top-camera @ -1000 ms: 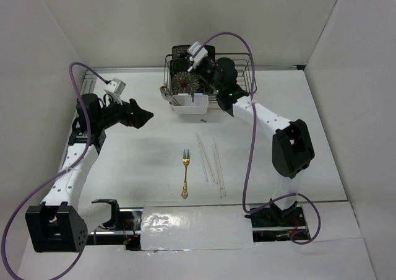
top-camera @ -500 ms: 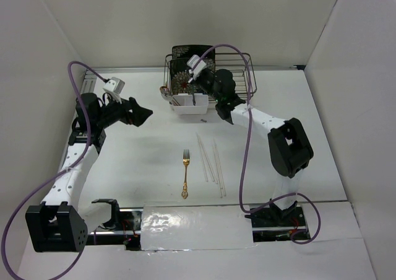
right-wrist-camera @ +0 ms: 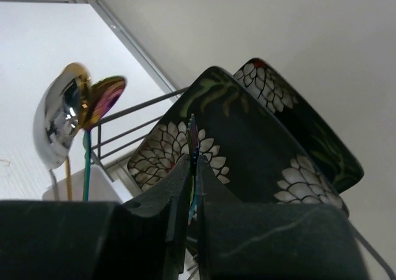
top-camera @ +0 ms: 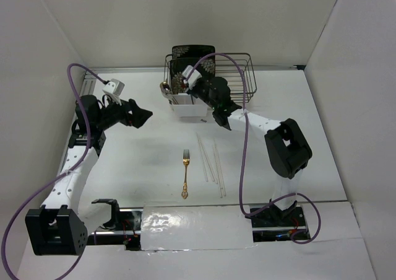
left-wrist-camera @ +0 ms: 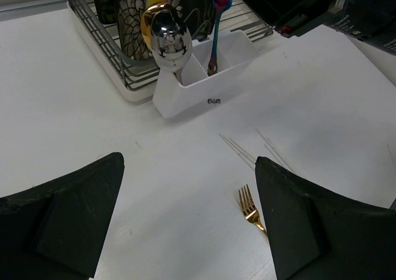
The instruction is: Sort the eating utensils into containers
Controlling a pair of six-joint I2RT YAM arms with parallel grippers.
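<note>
The white caddy [top-camera: 189, 111] stands in front of the wire rack; it also shows in the left wrist view [left-wrist-camera: 204, 94]. It holds a silver spoon [left-wrist-camera: 167, 35], a gold spoon [right-wrist-camera: 74, 72] and an iridescent spoon [right-wrist-camera: 104, 97]. My right gripper [top-camera: 189, 88] hovers over the caddy, shut on a thin iridescent utensil [right-wrist-camera: 193, 128] seen edge-on. A gold fork [top-camera: 185, 173] and several pale chopsticks [top-camera: 210, 159] lie on the table. My left gripper [top-camera: 145, 116] is open and empty, left of the caddy, above the table.
The dark wire dish rack [top-camera: 238, 75] stands at the back, with black floral plates [top-camera: 193, 52] upright at its left end. White walls close in the table on three sides. The right arm's purple cable loops over the rack.
My right gripper has moved down to just above the caddy, still holding the iridescent utensil. The left arm has not moved.
</note>
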